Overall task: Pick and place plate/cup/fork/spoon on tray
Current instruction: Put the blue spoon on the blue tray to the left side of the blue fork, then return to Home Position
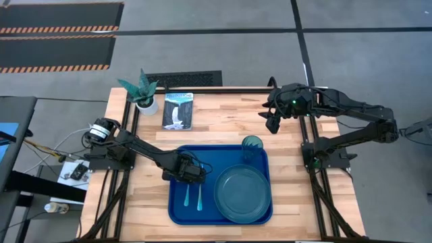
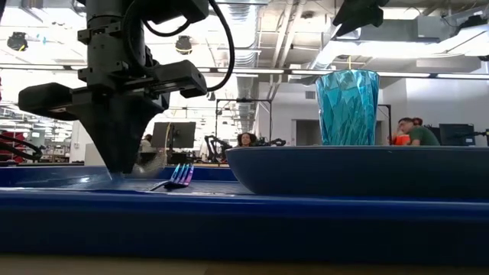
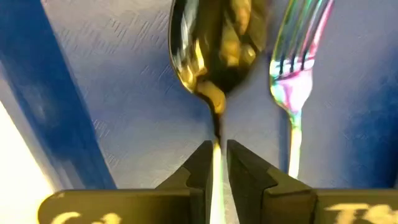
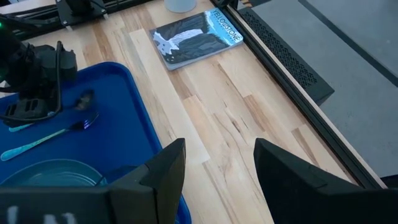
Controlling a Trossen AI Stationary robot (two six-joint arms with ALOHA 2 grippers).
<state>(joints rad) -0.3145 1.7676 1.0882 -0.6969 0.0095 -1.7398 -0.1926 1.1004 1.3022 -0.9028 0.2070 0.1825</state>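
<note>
The blue tray (image 1: pixel 177 214) lies at the table's near middle. On it are the dark-teal plate (image 1: pixel 243 192), the teal cup (image 1: pixel 252 148) standing upright at its far right corner, and the fork (image 1: pixel 200 197) lying flat. Beside the fork, on its left, is the spoon (image 1: pixel 187 196). My left gripper (image 1: pixel 191 170) is down at the tray's left part, shut on the spoon (image 3: pixel 214 50). The fork (image 3: pixel 298 81) lies parallel to the spoon. My right gripper (image 1: pixel 273 123) hangs open and empty above the table's far right. My left gripper pinches the spoon's handle (image 3: pixel 216 146) between its two fingers, just behind the bowl. The fingers come from above, pointing down, and lie across the handle. The fingertips (image 2: pixel 121 169) are down at the tray floor, and the spoon is tilted, its bowl raised off it.
A white pot with a teal plant (image 1: pixel 144 91) and a picture booklet (image 1: pixel 178 110) are at the table's far left. Bare wood runs along the tray's left, right and far sides. People sit in the room beyond the table (image 2: pixel 412 131).
</note>
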